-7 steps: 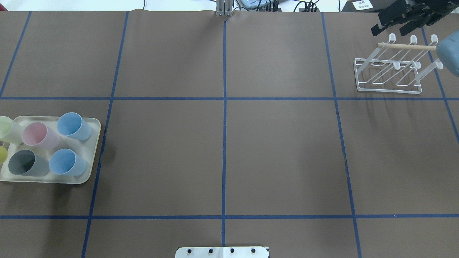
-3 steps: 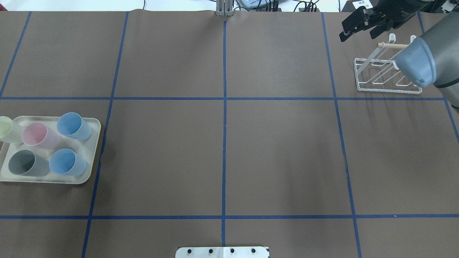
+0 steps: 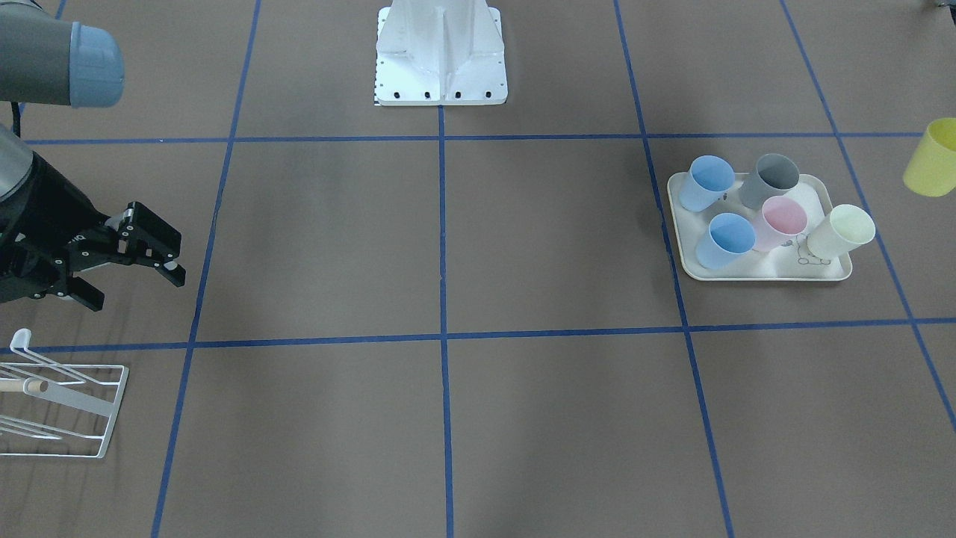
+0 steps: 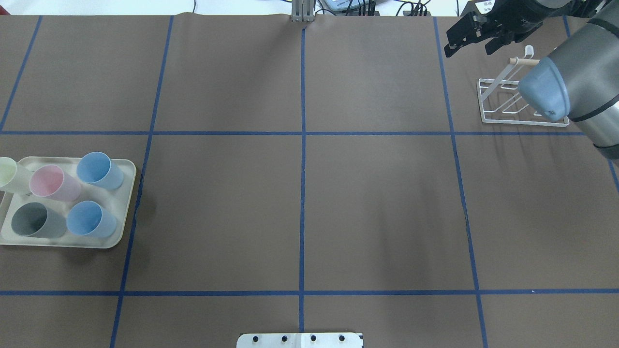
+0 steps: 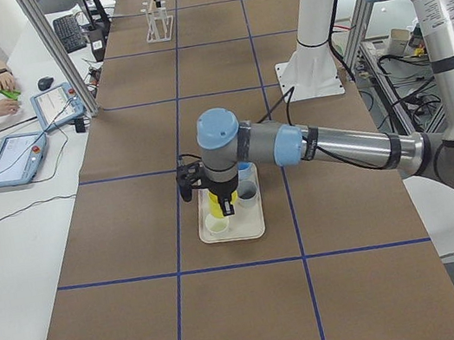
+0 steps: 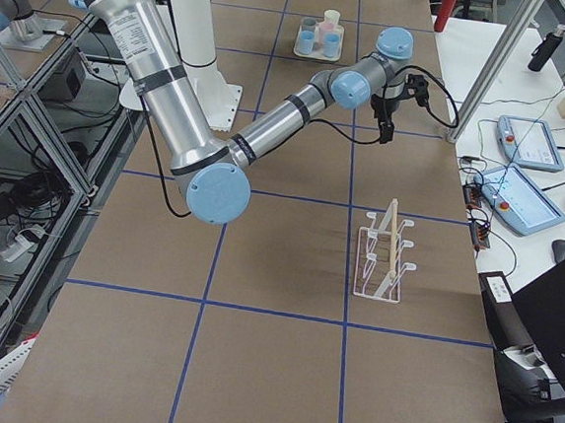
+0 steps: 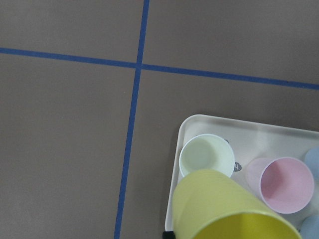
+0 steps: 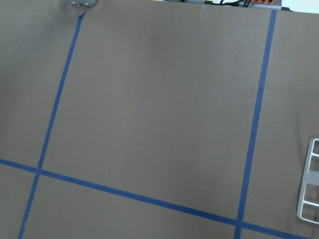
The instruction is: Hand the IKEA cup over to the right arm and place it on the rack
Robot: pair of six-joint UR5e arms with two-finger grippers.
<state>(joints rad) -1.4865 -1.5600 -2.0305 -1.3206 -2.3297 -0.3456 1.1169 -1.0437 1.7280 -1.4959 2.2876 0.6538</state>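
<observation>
— One step in, by the look: cup [image 3: 931,157], the yellow one, off the tray [image 3: 747,270] and hanging just under the left fingers [image 5: 225,198].
— Pinching it?
— Yes; gripped, judging by the height above the surface [image 4: 377,208].
— And the right fingers [image 3: 153,237]?
— Spread wide, holding nothing, hovering just beside the rack [image 4: 524,61], well apart from the cup.
— So the hand-over next?
— Seems so. Calls for carrying the cup inward, bringing the spread pair across to meet it, and closing on a free part of the wall before letting go on the left.
— Room enough?
— Plenty of open surface between the two pairs. Mind the five cups [image 3: 780,224] below the left fingers on leaving, and the rack's prongs beside the right ones. Seemingly close to the surface's far edge there, too.
</observation>
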